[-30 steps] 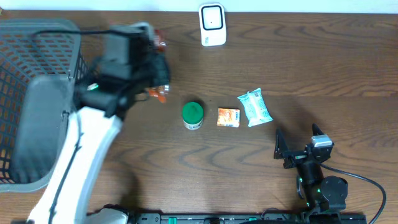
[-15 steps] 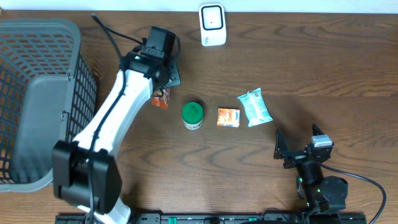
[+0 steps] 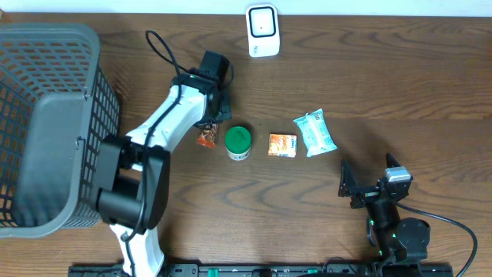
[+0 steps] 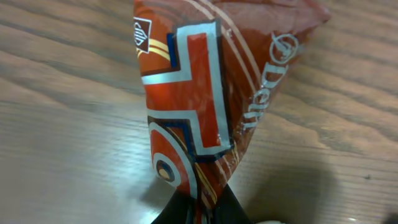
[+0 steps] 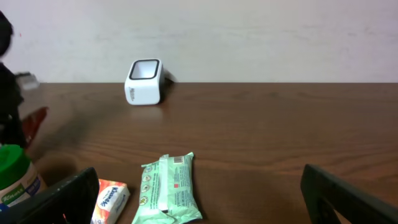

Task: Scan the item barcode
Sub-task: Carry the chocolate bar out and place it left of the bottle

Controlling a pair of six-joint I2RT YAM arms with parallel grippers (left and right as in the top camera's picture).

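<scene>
The left arm is stretching across the table, its gripper point(image 3: 211, 123) clamping the red packet point(image 3: 206, 138) just beside the green-lidded jar point(image 3: 237, 141). The right gripper point(image 3: 370, 177) is sitting wide open, holding nothing.

Overhead: looks straight down, table point(image 3: 430, 69) running out of frame at left and right. Left wrist: pressed close on a red packet point(image 4: 205, 93), wood grain behind. Right wrist: low near the tabletop, facing level toward the far wall point(image 5: 249, 31); shares white scanner point(image 5: 144, 82) and wipes pack point(image 5: 169, 190) with overhead.
</scene>
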